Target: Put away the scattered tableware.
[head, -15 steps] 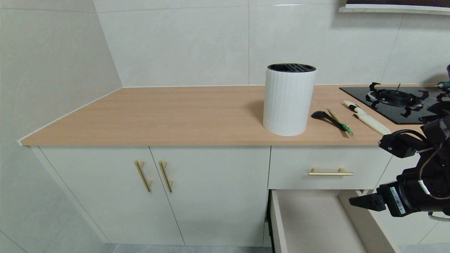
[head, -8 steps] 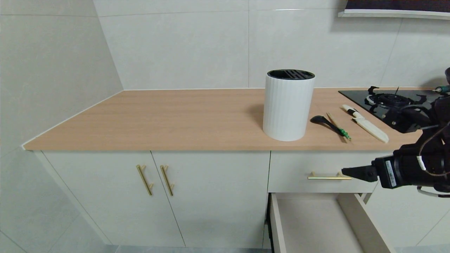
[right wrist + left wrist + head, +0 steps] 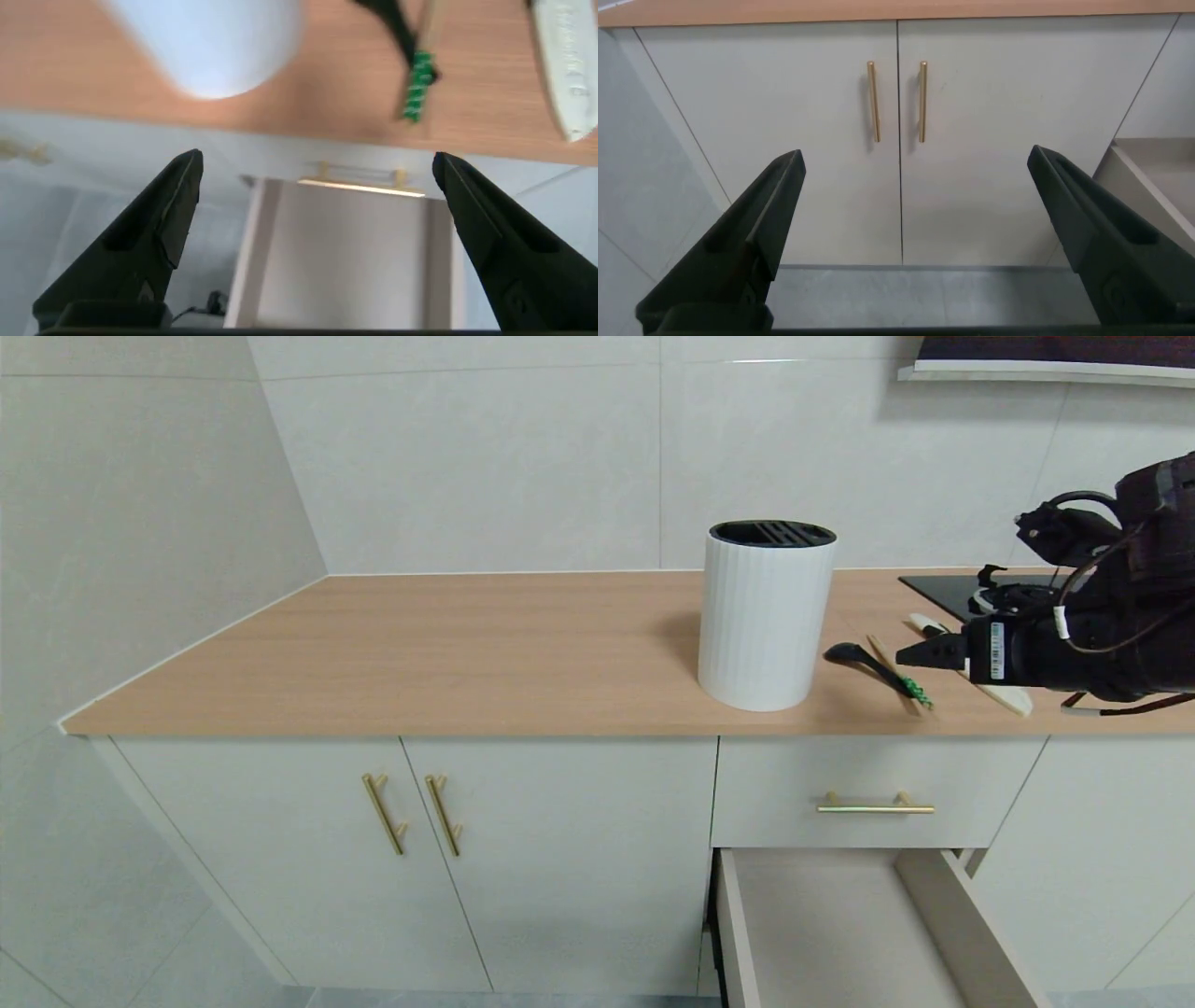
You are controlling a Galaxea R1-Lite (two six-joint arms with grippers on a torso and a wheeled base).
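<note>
A white ribbed utensil holder with a black slotted top stands on the wooden counter. To its right lie a black spoon, a pair of chopsticks with a green end and a white knife, the knife partly hidden by my right arm. My right gripper hovers open in front of the counter's edge, above the open drawer, pointing toward the spoon. The right wrist view looks down between the open gripper at the holder, the spoon and the knife. My left gripper is open and empty, low before the cabinet doors.
The lower drawer under the counter's right part is pulled open; a shut drawer with a gold handle sits above it. A black gas hob lies at the counter's far right. Two cabinet doors with gold handles are shut.
My right arm has risen from beside the open drawer to counter height, now in front of the counter's edge. The head camera tilted slightly after the first frame.
</note>
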